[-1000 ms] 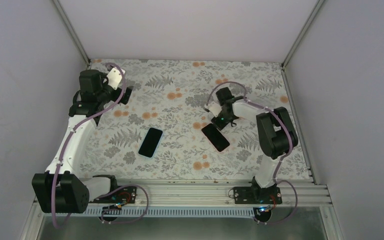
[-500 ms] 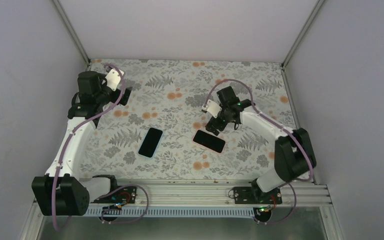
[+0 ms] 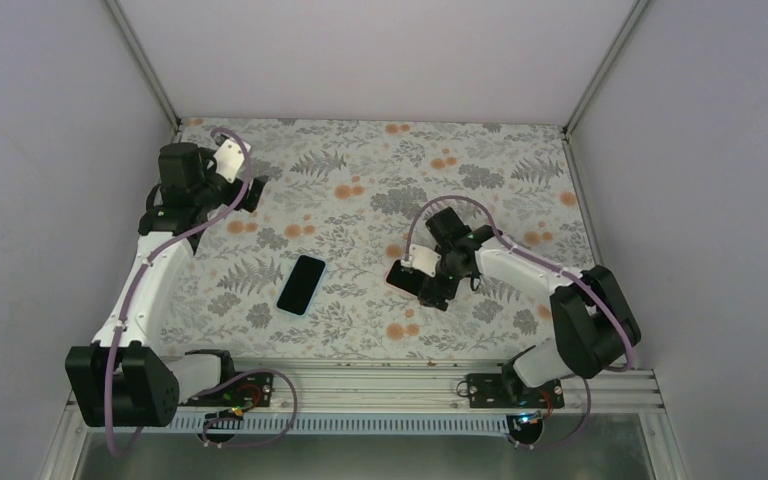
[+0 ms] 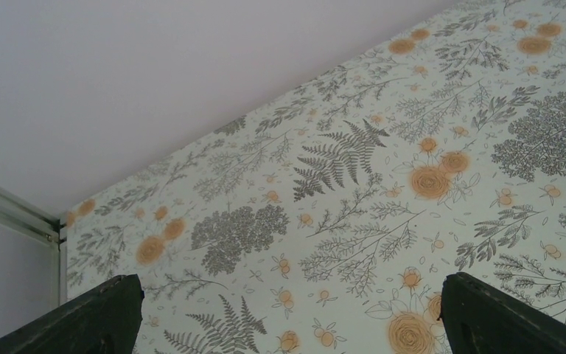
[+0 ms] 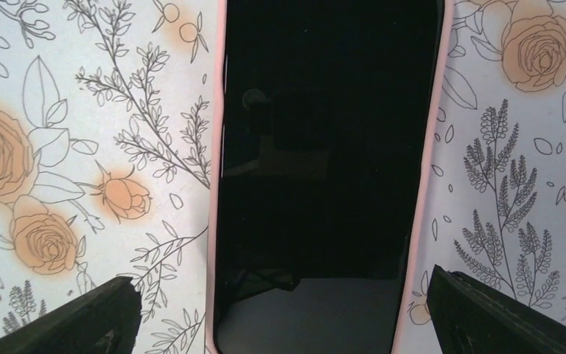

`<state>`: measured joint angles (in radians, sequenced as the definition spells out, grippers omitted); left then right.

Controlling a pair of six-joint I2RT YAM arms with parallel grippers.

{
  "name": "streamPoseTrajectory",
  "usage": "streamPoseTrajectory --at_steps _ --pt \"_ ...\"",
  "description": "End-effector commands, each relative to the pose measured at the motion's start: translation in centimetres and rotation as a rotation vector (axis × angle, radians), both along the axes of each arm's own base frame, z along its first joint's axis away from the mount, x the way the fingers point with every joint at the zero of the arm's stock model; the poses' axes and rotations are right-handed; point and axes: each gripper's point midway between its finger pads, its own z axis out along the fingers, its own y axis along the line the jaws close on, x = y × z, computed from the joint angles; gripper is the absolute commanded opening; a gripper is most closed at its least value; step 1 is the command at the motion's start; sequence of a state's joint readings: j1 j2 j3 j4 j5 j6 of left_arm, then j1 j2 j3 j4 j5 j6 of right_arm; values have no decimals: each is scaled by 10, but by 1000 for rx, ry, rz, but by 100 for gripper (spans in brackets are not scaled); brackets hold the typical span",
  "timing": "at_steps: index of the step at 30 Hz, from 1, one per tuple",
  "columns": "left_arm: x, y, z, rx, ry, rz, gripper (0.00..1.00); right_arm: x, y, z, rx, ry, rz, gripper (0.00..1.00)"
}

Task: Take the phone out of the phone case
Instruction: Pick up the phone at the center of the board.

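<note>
The phone (image 5: 328, 169) lies flat, dark screen up, on the floral tabletop (image 5: 81, 110); it sits in its pink phone case (image 5: 421, 193), whose rim shows along both long sides. The right gripper (image 5: 280, 284) hangs straight over it with its fingers (image 5: 96, 313) spread wide, one outside each long edge and clear of the case. In the overhead view this spot is right of the table's middle, and the gripper covers most of the handset. A second phone (image 3: 301, 284) lies apart to the left; the left gripper (image 4: 287, 287) is raised toward the far-left corner, fingers likewise parted, holding nothing.
</note>
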<state>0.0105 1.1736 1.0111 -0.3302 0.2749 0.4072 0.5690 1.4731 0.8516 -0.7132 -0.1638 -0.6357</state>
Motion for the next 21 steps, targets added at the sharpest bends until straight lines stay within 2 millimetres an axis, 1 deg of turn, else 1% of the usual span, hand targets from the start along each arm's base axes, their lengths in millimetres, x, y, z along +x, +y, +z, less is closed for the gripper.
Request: streamPoseTrajectory --at_steps 1,5,9,13,21 --pt "2 -1 -1 -15 0 -7 100 6 5 -6 -12 -17 14 100" --pt "3 0 -6 -7 12 -2 100 9 5 -21 -43 -9 21 100" --pt "5 2 -6 4 12 5 100 15 7 -24 -50 -21 31 100" --pt "7 1 -9 5 22 -4 100 13 7 -30 -58 0 42 100" --pt "13 -7 -19 -8 59 -58 100 11 -4 -45 -119 6 36 100"
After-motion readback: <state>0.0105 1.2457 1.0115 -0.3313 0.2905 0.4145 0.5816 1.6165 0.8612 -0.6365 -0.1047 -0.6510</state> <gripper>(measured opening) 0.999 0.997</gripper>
